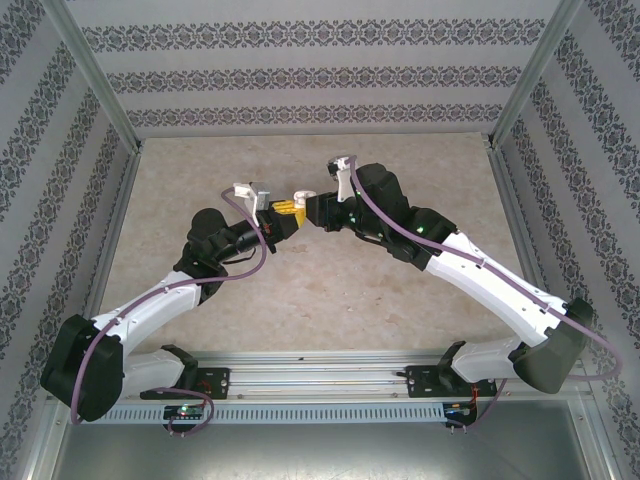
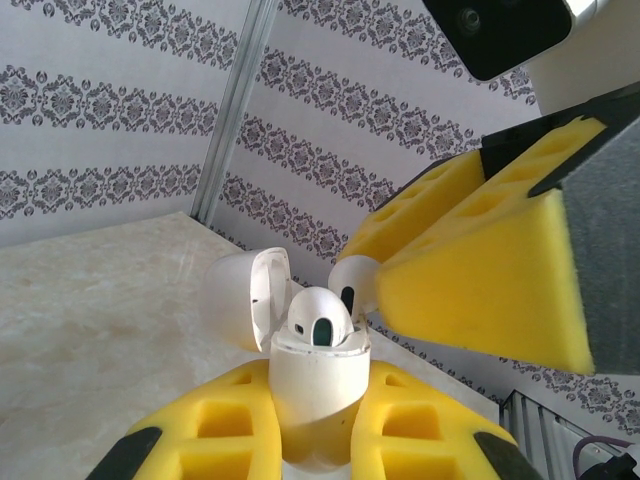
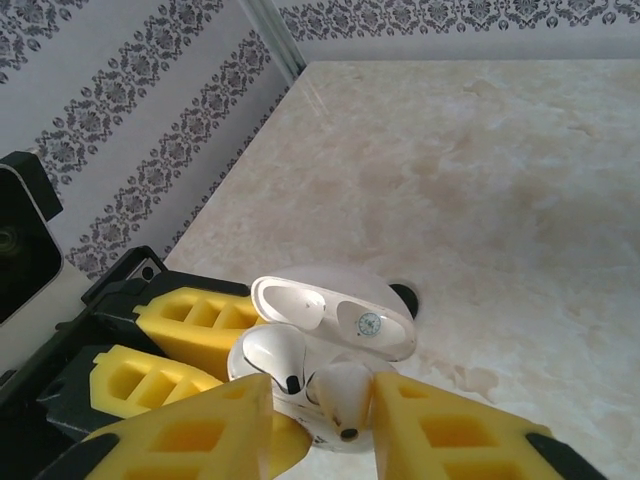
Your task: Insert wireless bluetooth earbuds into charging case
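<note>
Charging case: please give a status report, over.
Left gripper shut on charging case, lid open. One white earbud seated. Right gripper jaws parted around second white earbud at its slot. Nothing in the way.

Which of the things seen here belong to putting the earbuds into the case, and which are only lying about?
In the job:
charging case, lid open, in the left tool
white earbud sitting in it
second white earbud at the right tool

Lying about:
nothing
</note>
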You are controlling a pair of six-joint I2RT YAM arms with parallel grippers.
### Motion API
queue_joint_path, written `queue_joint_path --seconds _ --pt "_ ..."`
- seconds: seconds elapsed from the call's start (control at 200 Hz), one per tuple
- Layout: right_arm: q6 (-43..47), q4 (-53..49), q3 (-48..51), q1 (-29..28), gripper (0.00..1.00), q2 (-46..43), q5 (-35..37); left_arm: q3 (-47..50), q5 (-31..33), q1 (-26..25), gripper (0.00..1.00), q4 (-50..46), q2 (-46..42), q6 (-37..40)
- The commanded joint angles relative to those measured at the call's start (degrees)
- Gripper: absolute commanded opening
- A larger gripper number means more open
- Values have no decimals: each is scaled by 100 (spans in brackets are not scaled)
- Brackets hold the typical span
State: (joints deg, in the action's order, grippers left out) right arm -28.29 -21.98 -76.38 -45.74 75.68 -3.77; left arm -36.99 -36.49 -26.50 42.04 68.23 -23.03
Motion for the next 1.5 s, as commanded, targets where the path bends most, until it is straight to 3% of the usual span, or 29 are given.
queue_joint_path --seconds 0.0,0.565,0.824,1.134,1.339,1.494 --pt "43 -336 -212 -99 35 48 -187 -159 -43 40 0 533 -42 -97" --pt "-121 -808 -851 -23 55 35 -226 -154 -68 40 0 532 -54 -97" --pt "-519 -741 -712 605 54 -170 -1084 -124 -281 38 0 637 -57 -178" --pt "-1054 -647 -381 1598 51 -188 -2467 -91 -1026 40 0 939 30 -560" --pt "-1440 -331 -201 1686 54 58 -3239 -78 -1489 40 0 1420 312 -1014" --pt "-1963 473 194 1603 50 86 -3445 -89 -1686 39 0 1691 501 -1261"
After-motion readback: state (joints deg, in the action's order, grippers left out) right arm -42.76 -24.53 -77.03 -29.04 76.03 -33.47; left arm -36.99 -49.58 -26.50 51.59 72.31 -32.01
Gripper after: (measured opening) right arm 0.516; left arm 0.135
